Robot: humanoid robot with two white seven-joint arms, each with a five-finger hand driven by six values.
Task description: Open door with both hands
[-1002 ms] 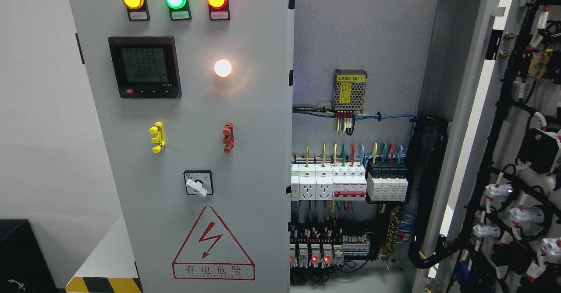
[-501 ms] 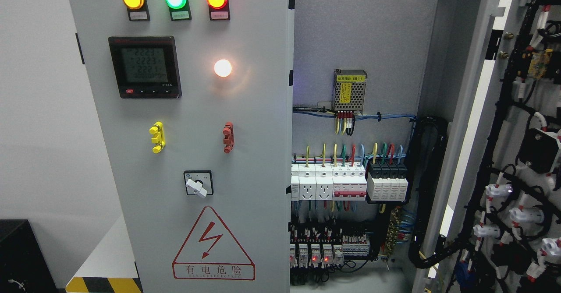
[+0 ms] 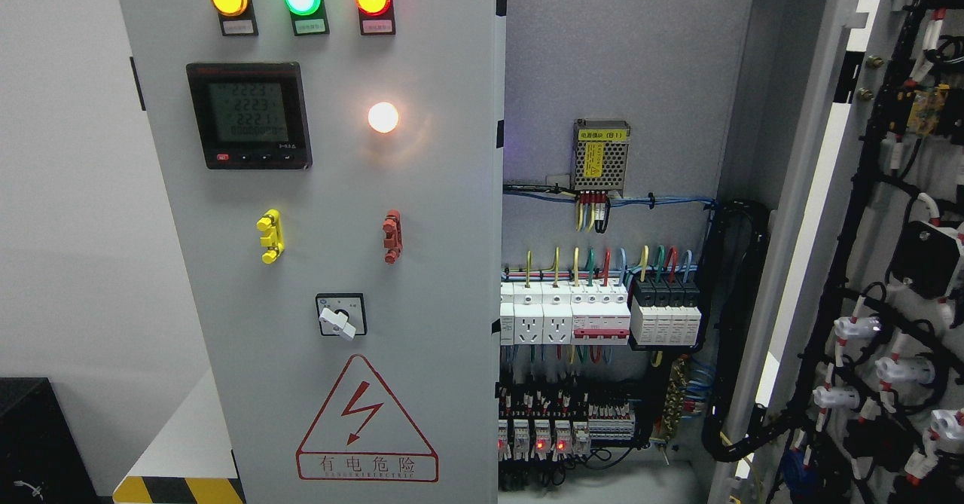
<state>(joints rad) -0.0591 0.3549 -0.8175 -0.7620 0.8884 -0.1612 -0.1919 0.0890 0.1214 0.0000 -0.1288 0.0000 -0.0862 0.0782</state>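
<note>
The flat grey metal left door [image 3: 422,187] is closed; the right door [image 3: 889,263] is swung open, baring round black cables. No robot hand shows, so grip state can't be told.

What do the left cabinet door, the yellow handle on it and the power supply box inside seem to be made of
Left cabinet door: likely sheet metal with matte grey paint; flat, even, softly reflecting the white lamp's glow.
Yellow handle: probably moulded plastic, uniform bright colour with a slight sheen.
Power supply box: looks like bare metal, a perforated silver casing under a yellow label.
</note>
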